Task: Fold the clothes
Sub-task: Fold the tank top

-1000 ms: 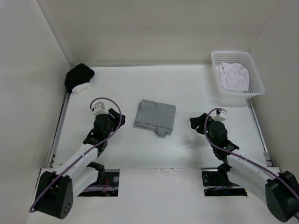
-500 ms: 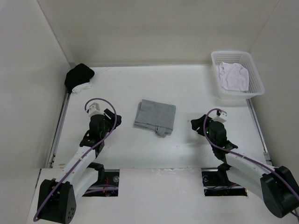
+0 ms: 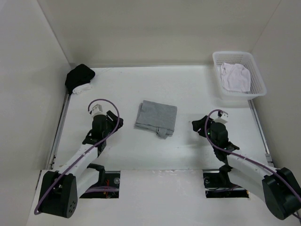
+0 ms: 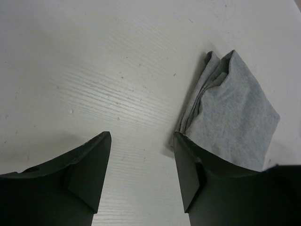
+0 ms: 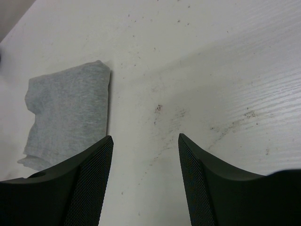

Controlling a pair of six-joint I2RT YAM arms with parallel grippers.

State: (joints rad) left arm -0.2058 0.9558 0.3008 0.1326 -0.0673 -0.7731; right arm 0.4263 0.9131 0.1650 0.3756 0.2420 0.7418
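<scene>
We find the left claw (image 4: 141, 141) spread wide and holding nothing, its fingers over bare table (image 3: 188, 89). The top view shows it just left of the clothes (image 3: 156, 115) and apart from them. The right claw (image 5: 145, 138) is likewise spread wide and grips nothing. It stands over bare table to the right of the clothes, not touching them.

The clothes lie flat near mid-table between the two claws, folded into a rough rectangle. The stacked fold edges face the left claw, and a small flap sticks out at the near right corner.

Bare table surrounds the clothes on every side. A basket (image 3: 217, 59) with a white cloth (image 3: 235, 76) sits at the far right corner and a dark bundle (image 3: 79, 78) at the far left, both well apart from the clothes. Walls close off the left, far and right edges.
</scene>
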